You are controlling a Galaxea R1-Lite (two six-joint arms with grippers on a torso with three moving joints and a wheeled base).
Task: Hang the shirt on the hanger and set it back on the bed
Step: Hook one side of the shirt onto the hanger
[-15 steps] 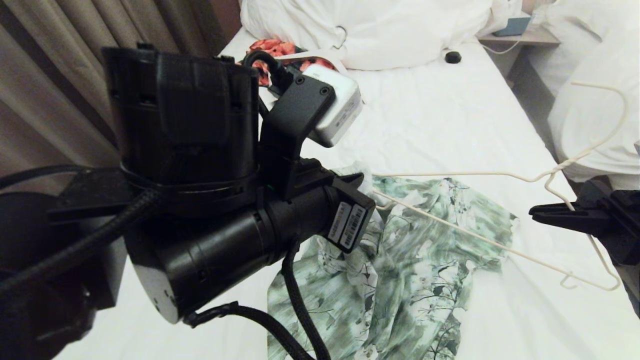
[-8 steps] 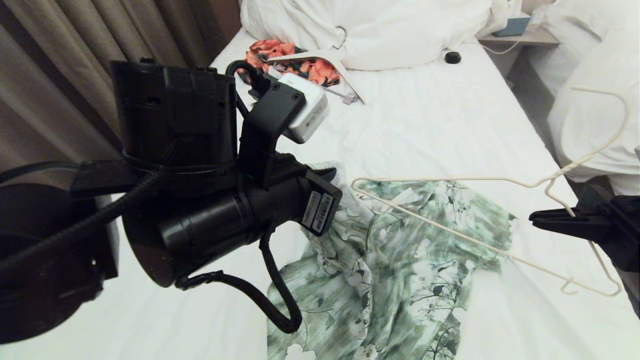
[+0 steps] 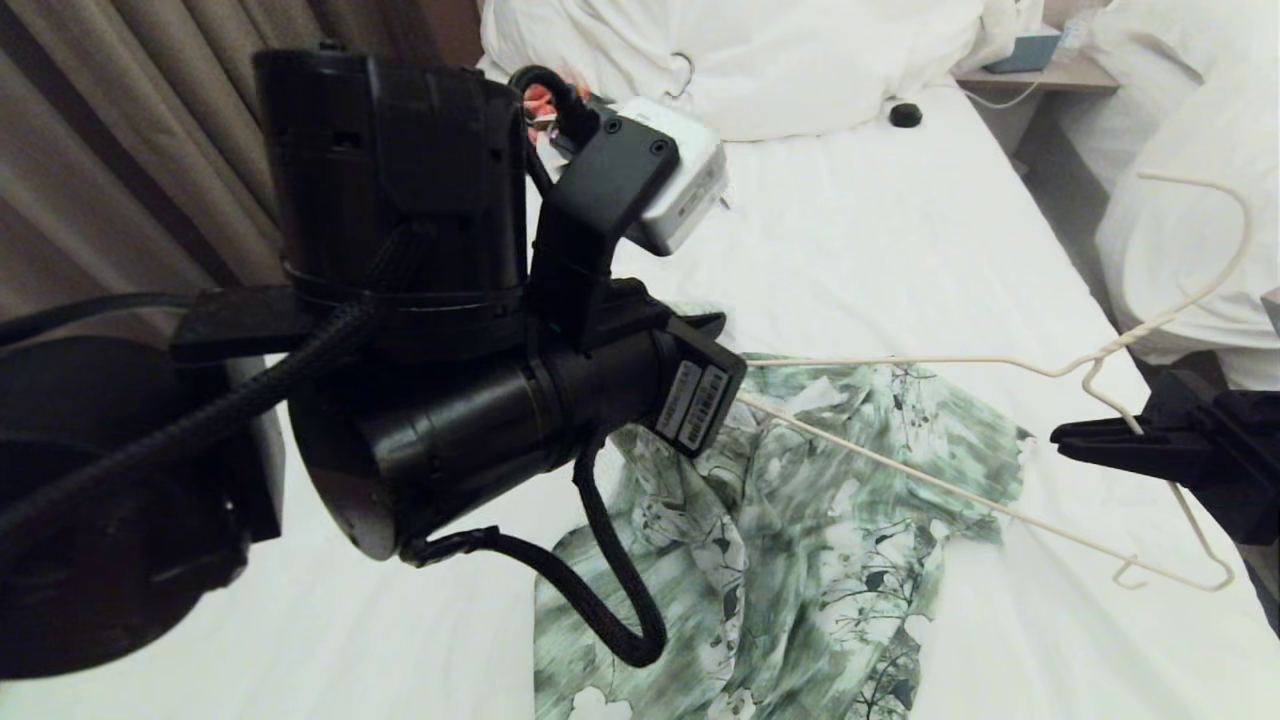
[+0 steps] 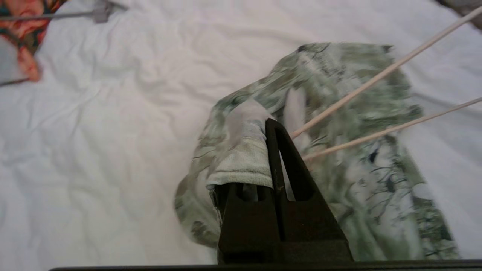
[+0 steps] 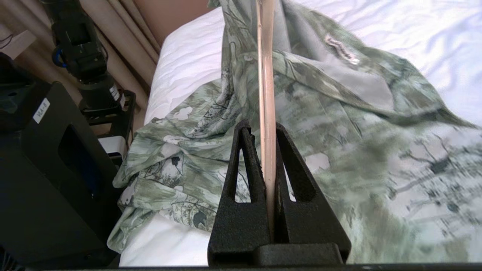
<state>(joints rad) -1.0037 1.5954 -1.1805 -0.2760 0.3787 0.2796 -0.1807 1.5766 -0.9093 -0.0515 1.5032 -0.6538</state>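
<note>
The green and white floral shirt lies crumpled on the white bed. My left gripper is shut on a fold of its fabric and holds that edge up off the sheet; in the left wrist view the cloth drapes over one finger of the gripper. The thin cream hanger hangs above the shirt, hook at the right. My right gripper is shut on its wire below the hook. In the right wrist view the hanger runs between the gripper's fingers over the shirt. The hanger's far end reaches the lifted fold.
White pillows lie at the bed's head, with an orange-red garment and a small black round thing nearby. Curtains hang on the left. A neighbouring bed with duvet and a nightstand are on the right.
The left arm swung left, then back right, carrying the pinched shirt fold. The right gripper and the hanger have barely moved.
</note>
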